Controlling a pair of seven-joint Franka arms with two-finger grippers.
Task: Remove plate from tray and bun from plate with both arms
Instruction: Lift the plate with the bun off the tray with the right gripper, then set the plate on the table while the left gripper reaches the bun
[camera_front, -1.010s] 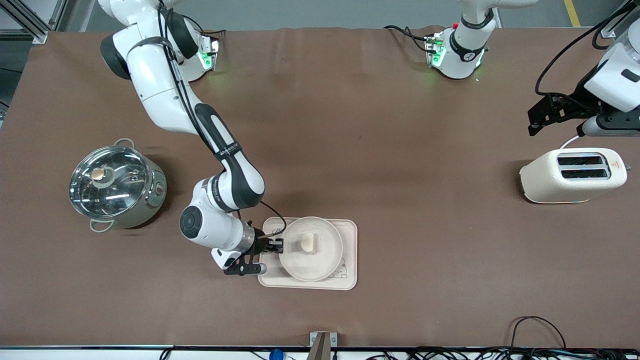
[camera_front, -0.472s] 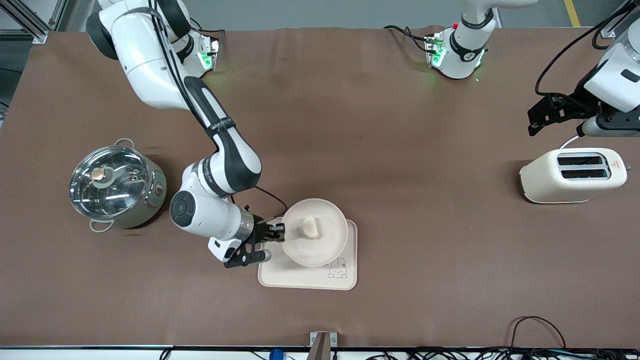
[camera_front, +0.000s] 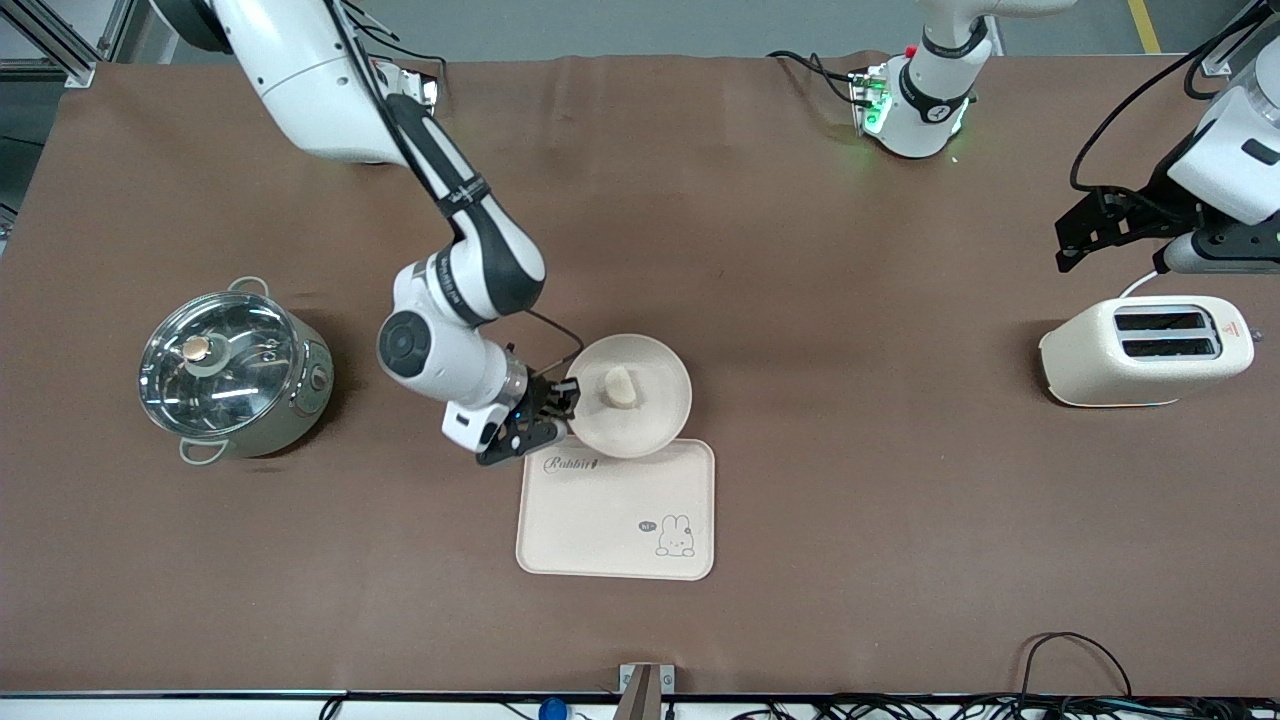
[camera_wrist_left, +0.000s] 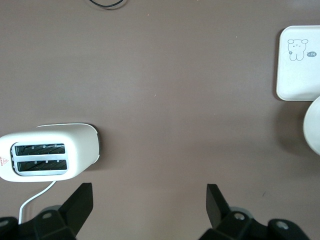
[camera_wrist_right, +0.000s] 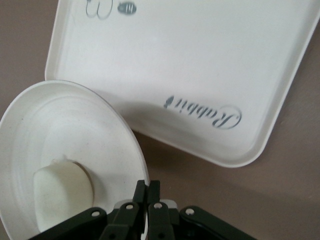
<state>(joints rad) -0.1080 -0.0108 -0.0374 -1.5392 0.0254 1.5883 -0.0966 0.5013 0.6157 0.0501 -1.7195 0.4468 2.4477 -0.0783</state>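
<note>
The round cream plate (camera_front: 645, 420) is held up off the table, over the brown cloth and the tray's edge that lies farther from the front camera. The pale half-moon bun (camera_front: 620, 387) lies on it. My right gripper (camera_front: 566, 400) is shut on the plate's rim at the side toward the right arm's end. In the right wrist view the fingers pinch the rim (camera_wrist_right: 147, 186), with the plate (camera_wrist_right: 30, 130) and bun (camera_wrist_right: 62, 192) beside them. My left gripper (camera_front: 1068, 245) is open and empty, waiting above the toaster; its fingertips (camera_wrist_left: 80, 200) stand wide apart.
The rectangular cream tray (camera_front: 615, 510) with a rabbit drawing lies bare, nearer the front camera than the plate; it also shows in the right wrist view (camera_wrist_right: 200, 75). A steel pot (camera_front: 232, 368) with a glass lid stands toward the right arm's end. A cream toaster (camera_front: 1145, 350) stands toward the left arm's end.
My right gripper has lifted the plate with the bun off the tray and carried it away from the front camera. The tray's rabbit drawing is now uncovered. The left arm has not moved.
</note>
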